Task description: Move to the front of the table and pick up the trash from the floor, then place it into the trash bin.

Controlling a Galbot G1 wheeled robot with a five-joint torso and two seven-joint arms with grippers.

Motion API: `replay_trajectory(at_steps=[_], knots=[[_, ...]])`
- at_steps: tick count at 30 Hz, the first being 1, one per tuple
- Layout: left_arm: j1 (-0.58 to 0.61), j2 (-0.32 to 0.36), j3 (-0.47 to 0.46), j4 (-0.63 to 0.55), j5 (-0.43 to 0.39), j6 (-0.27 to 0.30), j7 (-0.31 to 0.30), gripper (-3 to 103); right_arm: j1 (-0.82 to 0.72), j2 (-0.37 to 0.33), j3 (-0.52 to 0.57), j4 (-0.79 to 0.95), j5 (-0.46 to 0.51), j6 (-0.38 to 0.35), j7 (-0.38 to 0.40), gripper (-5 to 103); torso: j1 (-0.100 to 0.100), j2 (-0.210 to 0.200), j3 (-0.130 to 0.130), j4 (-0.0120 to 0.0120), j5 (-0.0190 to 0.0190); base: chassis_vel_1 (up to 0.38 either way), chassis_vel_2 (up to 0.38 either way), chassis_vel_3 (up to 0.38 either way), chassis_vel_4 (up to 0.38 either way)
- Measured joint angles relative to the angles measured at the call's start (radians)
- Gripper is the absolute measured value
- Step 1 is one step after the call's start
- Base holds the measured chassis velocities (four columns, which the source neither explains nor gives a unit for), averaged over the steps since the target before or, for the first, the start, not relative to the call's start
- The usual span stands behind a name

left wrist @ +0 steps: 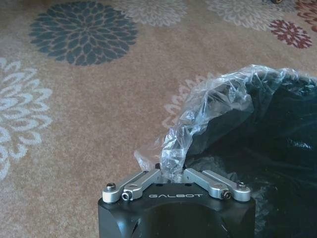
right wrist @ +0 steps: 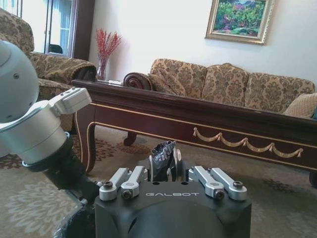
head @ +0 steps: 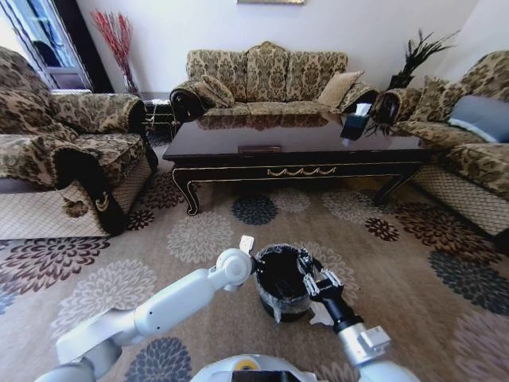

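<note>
The black trash bin (head: 280, 288) with its clear liner (left wrist: 208, 106) stands on the flowered floor (head: 199, 239) in front of the dark table (head: 294, 147). My left gripper (head: 253, 267) is at the bin's left rim. In the left wrist view this gripper (left wrist: 172, 172) is shut on a fold of the liner. My right gripper (head: 306, 265) hovers at the bin's right rim. In the right wrist view it (right wrist: 164, 167) is shut on a small dark crumpled piece of trash (right wrist: 162, 154). A white scrap (head: 320, 315) shows on the carpet beside the bin, under my right arm.
Patterned sofas stand on the left (head: 56, 151), behind the table (head: 266, 76) and on the right (head: 469, 143). A dark box (head: 354, 125) sits on the tabletop. Open carpet lies between the bin and the table.
</note>
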Motion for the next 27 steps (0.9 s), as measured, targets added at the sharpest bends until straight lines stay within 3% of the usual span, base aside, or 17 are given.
replay_trajectory(at_steps=[7,9,10,13,15,17,18,22,24,27], knots=[[0.007,-0.005,0.002,-0.001,0.001,0.0,0.0,2,-0.017,0.032,-0.027,-0.012,-0.035,0.023,-0.012,27,0.0,0.0,0.0,-0.0001,0.0,0.0,0.0,0.0,0.0],[0.009,-0.004,0.0,-0.002,0.002,0.0,0.0,2,-0.025,0.036,-0.031,-0.017,-0.046,0.035,-0.014,37,0.0,0.0,0.0,0.0,0.0,0.0,0.0,0.0,0.0],[0.009,-0.004,0.0,-0.002,0.002,0.0,0.0,2,-0.025,0.036,-0.031,-0.017,-0.046,0.035,-0.014,37,0.0,0.0,0.0,0.0,0.0,0.0,0.0,0.0,0.0],[0.014,0.003,-0.008,-0.005,0.002,0.0,0.001,2,-0.036,0.035,-0.03,-0.019,-0.048,0.045,-0.013,54,0.0,0.0,0.0,-0.0001,0.0,0.0,0.0,0.0,0.0],[0.018,0.003,-0.014,-0.005,0.002,0.0,0.002,2,-0.035,0.034,-0.028,-0.019,-0.048,0.046,-0.013,54,0.0,0.0,0.0,0.0,0.0,0.0,0.0,0.0,0.0],[0.031,0.002,-0.028,-0.002,0.004,0.0,0.003,2,-0.03,0.034,-0.017,-0.016,-0.039,0.046,-0.013,65,0.0,0.0,0.0,-0.0001,0.0,0.0,0.0,0.0,0.0],[0.031,0.002,-0.028,-0.002,0.004,0.0,0.003,2,-0.03,0.034,-0.017,-0.016,-0.039,0.046,-0.013,65,0.0,0.0,0.0,-0.0001,0.0,0.0,0.0,0.0,0.0],[0.042,0.008,-0.033,-0.003,0.008,0.0,0.004,2,-0.028,0.026,0.004,-0.01,-0.022,0.046,-0.011,86,0.0,0.0,0.0,0.0,0.0,0.0,0.0,0.0,0.0],[0.044,0.01,-0.034,-0.005,0.009,0.0,0.005,2,-0.028,0.025,0.006,-0.009,-0.019,0.046,-0.01,86,0.0,0.0,0.0,-0.0001,0.0,0.0,0.0,0.0,0.0],[0.054,0.02,-0.042,-0.011,0.014,0.0,0.006,2,-0.027,0.027,0.011,-0.007,-0.012,0.046,-0.007,99,0.0,0.0,0.0,-0.0002,0.0,0.0,0.0,0.0,0.0]])
